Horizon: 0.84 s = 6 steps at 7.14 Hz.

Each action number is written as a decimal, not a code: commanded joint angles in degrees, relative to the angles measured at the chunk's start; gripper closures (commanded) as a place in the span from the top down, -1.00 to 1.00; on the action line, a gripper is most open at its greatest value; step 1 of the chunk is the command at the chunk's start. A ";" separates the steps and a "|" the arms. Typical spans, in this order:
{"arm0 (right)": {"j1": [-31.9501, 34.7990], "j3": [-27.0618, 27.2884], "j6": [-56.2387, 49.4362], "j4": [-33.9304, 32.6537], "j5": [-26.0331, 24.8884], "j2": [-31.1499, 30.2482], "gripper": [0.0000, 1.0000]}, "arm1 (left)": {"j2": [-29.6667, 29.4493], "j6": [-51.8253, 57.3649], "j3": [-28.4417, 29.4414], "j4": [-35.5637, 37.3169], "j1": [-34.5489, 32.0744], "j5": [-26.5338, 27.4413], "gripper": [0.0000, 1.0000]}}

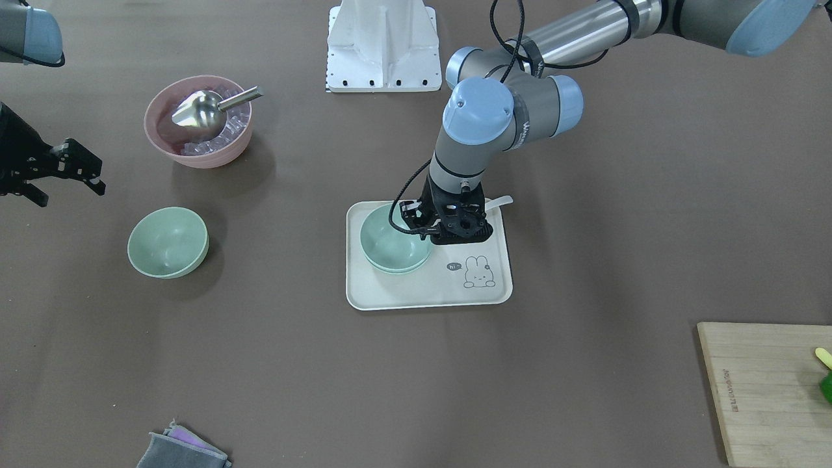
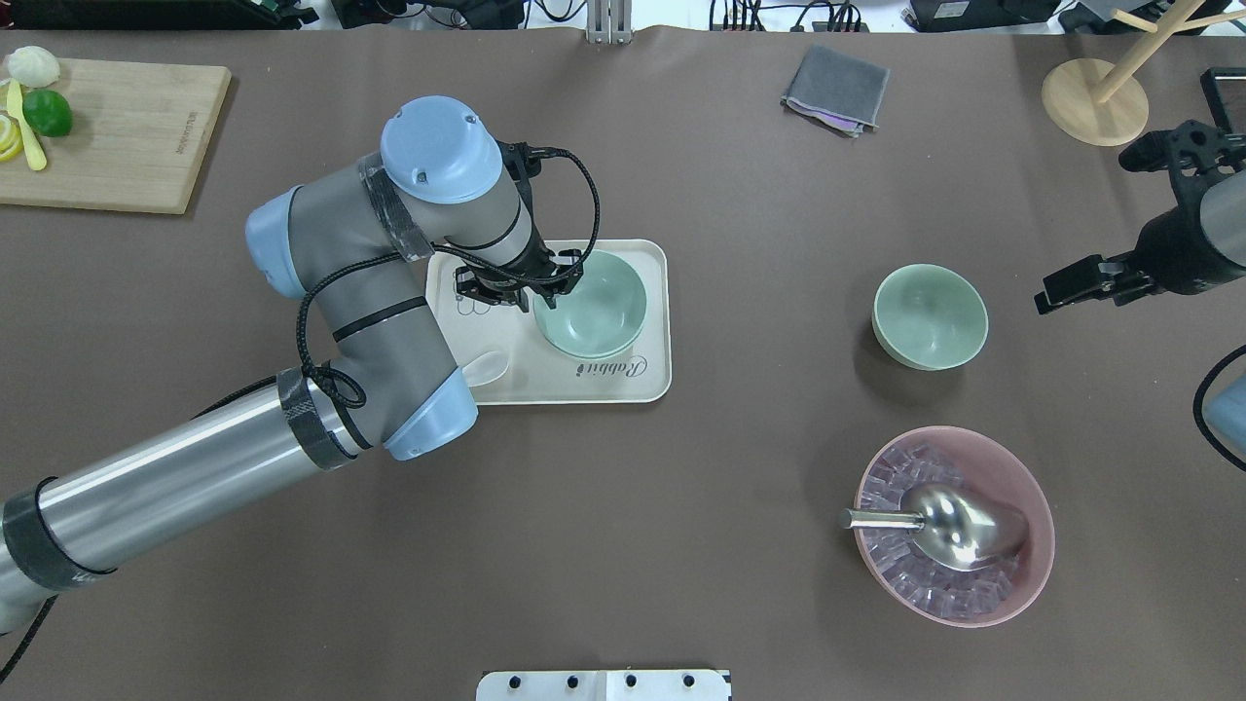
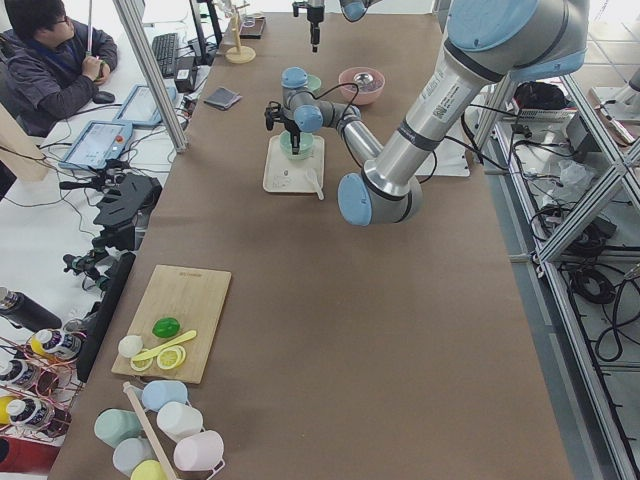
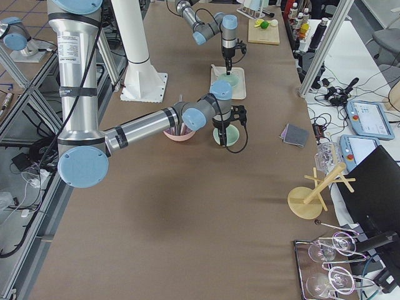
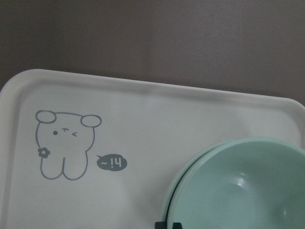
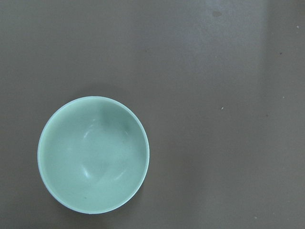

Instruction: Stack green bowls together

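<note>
Bowls first: two of your three small round pale mint-green plastic bowls sit nested on the cream rectangular tray (image 1: pixel 416 292) with the rabbit drawing. The upper green bowl (image 1: pixel 390 242) rests inside the lower green bowl (image 1: pixel 394 270), whose rim shows as a thin crescent beneath it. Take the front-facing view as your clock face. The pair fills the tray's ten o'clock part, with the rabbit at four o'clock from them. Your left gripper (image 5: pixel 167 225) stands upright over the stack's three o'clock edge, its fingers drawn narrow astride the upper green bowl's rim and letting go of it. A white plastic spoon (image 1: pixel 499 203) pokes out past the tray's one o'clock corner.

The lone green bowl (image 1: pixel 168 242) stands upright on the brown table (image 1: pixel 585 325), well apart from the tray at its nine o'clock. Your right gripper (image 1: pixel 68 194) hangs at ten o'clock from that bowl, clear of it, with its fingers spread wide and holding nothing. Its wrist camera sees the bowl at about eight o'clock in its frame.

At twelve o'clock from the lone green bowl you'll see the larger pink bowl (image 1: pixel 156 140) of clear ice cubes, with a metal scoop (image 1: pixel 201 112) lying in it. A wooden cutting board (image 1: pixel 767 390) lies at the table's four o'clock corner, and a folded grey cloth (image 1: pixel 185 452) at seven o'clock.
</note>
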 commanded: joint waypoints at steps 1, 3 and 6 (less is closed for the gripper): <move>0.00 -0.07 0.00 0.00 0.03 0.02 1.00 | 0.20 0.03 -1.64 -0.72 -0.44 0.09 0.95; 0.00 0.19 0.09 0.26 -1.53 0.02 1.00 | 3.43 5.43 -6.62 2.16 -2.71 -0.61 0.96; 0.00 0.46 0.00 0.18 -7.17 2.55 1.00 | 8.00 25.26 -18.68 20.07 -11.65 -2.96 0.96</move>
